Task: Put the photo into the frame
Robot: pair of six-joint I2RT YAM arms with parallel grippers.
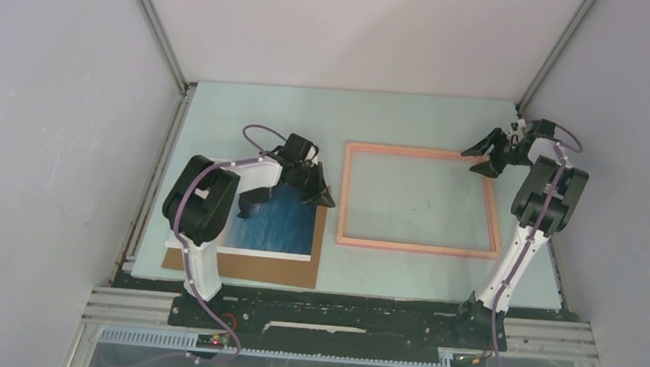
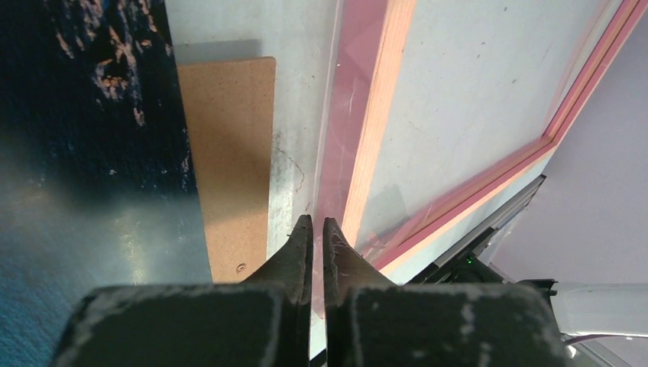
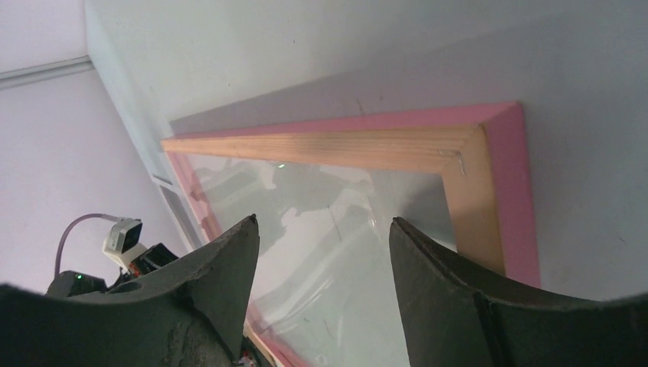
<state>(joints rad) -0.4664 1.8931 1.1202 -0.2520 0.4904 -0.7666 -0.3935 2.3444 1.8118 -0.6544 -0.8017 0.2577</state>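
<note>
Early stage here: the photo (image 1: 280,219) is not in the frame (image 1: 416,248) yet. It lies face up on a brown cardboard sheet (image 1: 246,269), just off the frame's left rail, with a narrow strip of bare counter (image 1: 395,119) between them.

The left end effector (image 1: 321,195) hangs low over that strip, beside the photo edge nearest the frame. Its fingers are pressed together, and the wrist view shows nothing between them. Over at the frame's far right corner the right end effector (image 1: 487,159) hovers with its jaws spread wide. It holds nothing, and the corner sits right under the gap.

I read this as the setup before the pickup. The next move calls for the closed left jaws to push the frame a little to the right. The pickup itself looks tricky, because the print lies flat on the cardboard. The right arm looks placed to pin or lift the frame corner.

As for room, the frame's see-through middle is only a little bigger than the print, so the edges need squaring up. There is bare counter beyond the frame's far rail and on its near side. The walls stand close to its right.
</note>
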